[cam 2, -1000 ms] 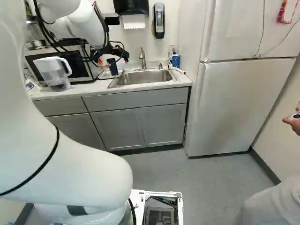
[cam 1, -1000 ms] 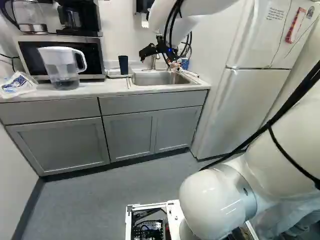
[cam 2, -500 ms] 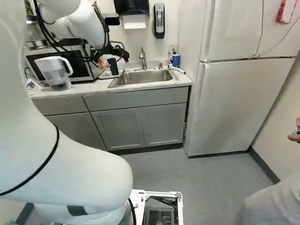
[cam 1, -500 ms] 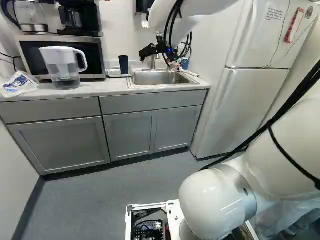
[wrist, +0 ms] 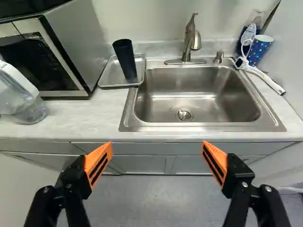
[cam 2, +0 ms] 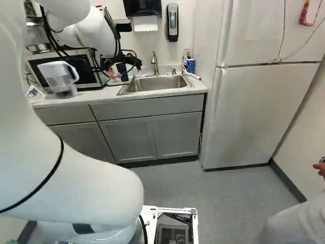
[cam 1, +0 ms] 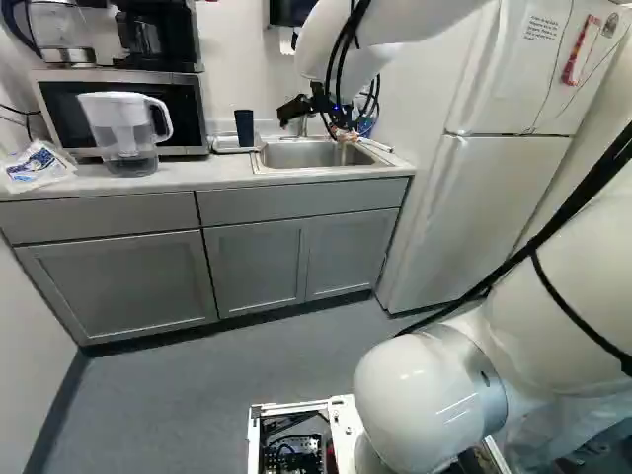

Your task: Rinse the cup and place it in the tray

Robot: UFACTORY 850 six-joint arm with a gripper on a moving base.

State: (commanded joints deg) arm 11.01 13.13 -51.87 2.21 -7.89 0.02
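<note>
Fingers (wrist: 96, 155) stand wide apart, holding nothing, and with the dark cup (wrist: 125, 59) on the tray (wrist: 110, 76) beyond the finger nearer the microwave (wrist: 79, 40), an off-centre approach could topple it before they close.

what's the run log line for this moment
gripper: open, holding nothing | dark cup: standing in tray | faucet: no flow visible | rinse: cannot tell
</note>
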